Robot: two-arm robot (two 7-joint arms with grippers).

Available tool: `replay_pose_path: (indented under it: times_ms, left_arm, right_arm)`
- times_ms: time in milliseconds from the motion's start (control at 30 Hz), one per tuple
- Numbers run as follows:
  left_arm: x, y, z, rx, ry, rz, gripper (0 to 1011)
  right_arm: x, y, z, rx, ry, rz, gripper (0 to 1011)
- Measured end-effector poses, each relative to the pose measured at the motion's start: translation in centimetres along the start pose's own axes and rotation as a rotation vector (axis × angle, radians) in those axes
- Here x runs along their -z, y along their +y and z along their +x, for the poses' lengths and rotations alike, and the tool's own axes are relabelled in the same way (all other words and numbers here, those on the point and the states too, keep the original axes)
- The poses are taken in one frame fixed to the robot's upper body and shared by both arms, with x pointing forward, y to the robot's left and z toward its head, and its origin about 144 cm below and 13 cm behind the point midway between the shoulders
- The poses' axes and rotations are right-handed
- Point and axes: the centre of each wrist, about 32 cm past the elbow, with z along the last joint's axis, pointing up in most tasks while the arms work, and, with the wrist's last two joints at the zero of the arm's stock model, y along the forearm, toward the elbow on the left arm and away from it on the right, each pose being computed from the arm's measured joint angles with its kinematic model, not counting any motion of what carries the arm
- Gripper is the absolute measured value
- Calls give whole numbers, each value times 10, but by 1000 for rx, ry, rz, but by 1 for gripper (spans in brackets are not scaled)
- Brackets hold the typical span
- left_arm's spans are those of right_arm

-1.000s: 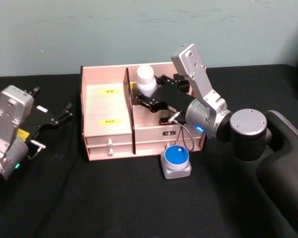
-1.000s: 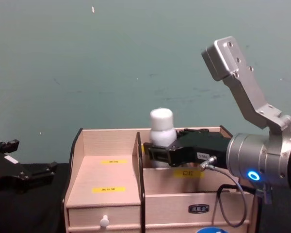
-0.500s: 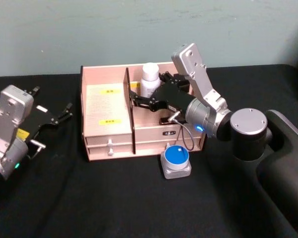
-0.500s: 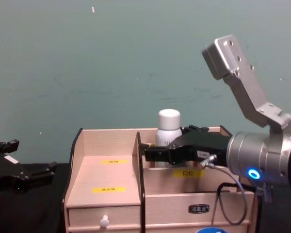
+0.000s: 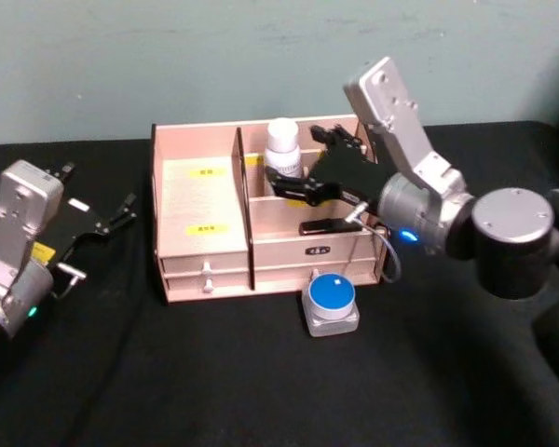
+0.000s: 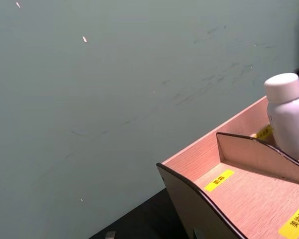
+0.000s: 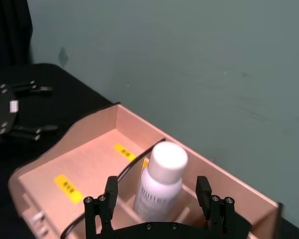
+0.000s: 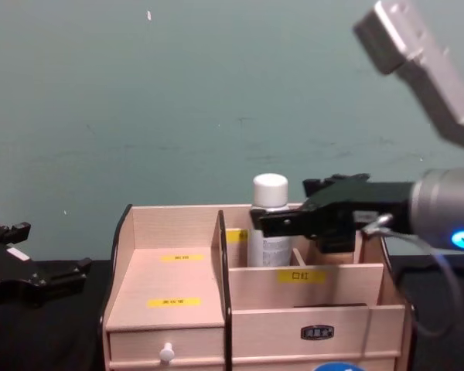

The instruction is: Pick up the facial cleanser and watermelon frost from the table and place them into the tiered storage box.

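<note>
Right gripper [image 7: 157, 188] fingers are seen spread wide, one on either side of the white bottle with a gap at each flank, nothing being pinched. Nearest, the watermelon frost [image 5: 331, 300] is found upright on the black table [image 5: 214, 372], just in front of the tiered storage box [image 5: 200, 256]. It is judged rigid and light; being squat and wide, it is best taken across its frosted body below the blue lid, where smooth walls may slip. To the left, the left gripper [image 5: 102, 235] is parked with fingers apart. Farther back, the facial cleanser [image 5: 283, 147] stands upright in a rear compartment of the box, right of the tall divider.
</note>
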Motion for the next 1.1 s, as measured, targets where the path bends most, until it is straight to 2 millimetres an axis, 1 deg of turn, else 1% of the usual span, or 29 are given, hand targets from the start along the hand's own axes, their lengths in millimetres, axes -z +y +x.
replay_pose_path:
  times_ms: [33, 67, 100, 133, 233, 267, 333, 367, 400, 433, 533, 567, 667, 733, 767, 900, 1100]
  left_arm:
    - [0, 0, 0, 0, 0, 0, 1010]
    - [0, 0, 0, 0, 0, 0, 1010]
    - [0, 0, 0, 0, 0, 0, 1009]
    - [0, 0, 0, 0, 0, 0, 1010]
    - [0, 0, 0, 0, 0, 0, 1010]
    - [0, 0, 0, 0, 0, 0, 1010]
    - [0, 0, 0, 0, 0, 0, 1009]
    - [0, 0, 0, 0, 0, 0, 1010]
    - [0, 0, 0, 0, 0, 0, 1010]
    - [0, 0, 0, 0, 0, 0, 1009]
    - [0, 0, 0, 0, 0, 0, 1010]
    - [0, 0, 0, 0, 0, 0, 1010]
    - [0, 0, 0, 0, 0, 0, 1010]
    - [0, 0, 0, 0, 0, 0, 1009]
    - [0, 0, 0, 0, 0, 0, 1010]
    - [0, 0, 0, 0, 0, 0, 1009]
    - [0, 0, 0, 0, 0, 0, 1010]
  right_arm:
    - [0, 0, 0, 0, 0, 0, 1002]
    - [-5, -10, -1, 1, -6, -16, 1002]
    - [-6, -14, -2, 1, -8, -22, 1002]
    - [-10, -25, -5, 1, -6, -40, 1002]
    - [-14, -41, -9, 0, 7, -63, 1002]
    - [-16, -51, -12, 0, 17, -77, 1002]
    - [-18, -61, -16, -2, 24, -88, 1002]
    - [-19, -70, -20, -1, 33, -99, 1003]
    - [-20, -75, -22, 0, 37, -105, 1002]
    - [-21, -84, -26, 1, 45, -116, 1002]
    - [-21, -96, -32, 2, 58, -131, 1002]
    - [-21, -104, -36, 5, 67, -143, 1002]
    - [-17, -117, -44, 11, 87, -170, 1003]
    - [-12, -124, -50, 15, 102, -196, 1002]
    - [-12, -124, -50, 15, 102, -196, 1003]
    - [-2, -133, -59, 15, 124, -250, 1002]
    - [10, -135, -66, 12, 147, -320, 1003]
